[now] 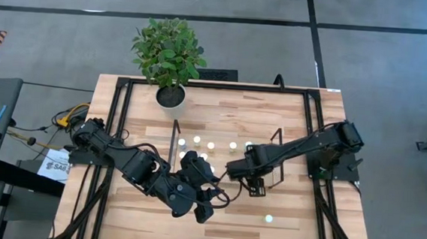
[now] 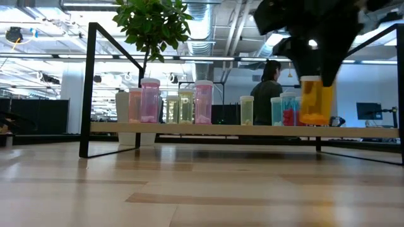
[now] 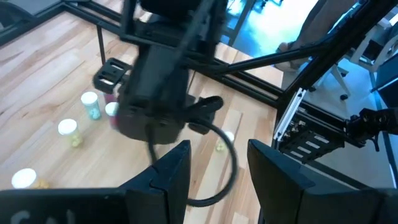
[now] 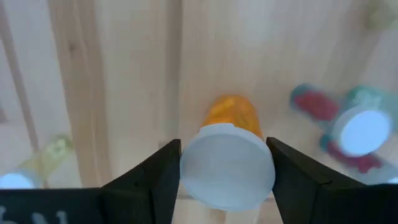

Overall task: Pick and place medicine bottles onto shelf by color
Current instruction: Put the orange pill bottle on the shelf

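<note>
Looking down in the high view: the right gripper (image 1: 253,184) hangs over the shelf (image 1: 222,154) at its end away from the plant (image 1: 169,50). White bottle caps dot the shelf board; one stray bottle (image 1: 269,218) stands on the table (image 1: 221,112) on the far side of the shelf from the plant. The left gripper (image 1: 202,211) waits nearby, also beyond the shelf from the plant.

Low view: the orange bottle (image 2: 314,101) is held at shelf level, just beside the teal bottle (image 2: 285,110). Pink and yellow bottles line the board toward the plant. Risk, as judged: the carried bottle could clip the teal neighbour or knock it over, since the two are so close.

Left wrist view: its own fingers (image 3: 175,171) stand parted with nothing between them; some bottles stand upright on the boards.

Right wrist view: the white cap (image 4: 227,165) sits between the two fingers (image 4: 163,171), which flank it closely; they still grip the bottle as it is carried.

Surface: pale wood planks inside a black frame. Room: grey floor, open workshop, a person standing well behind the shelf.
</note>
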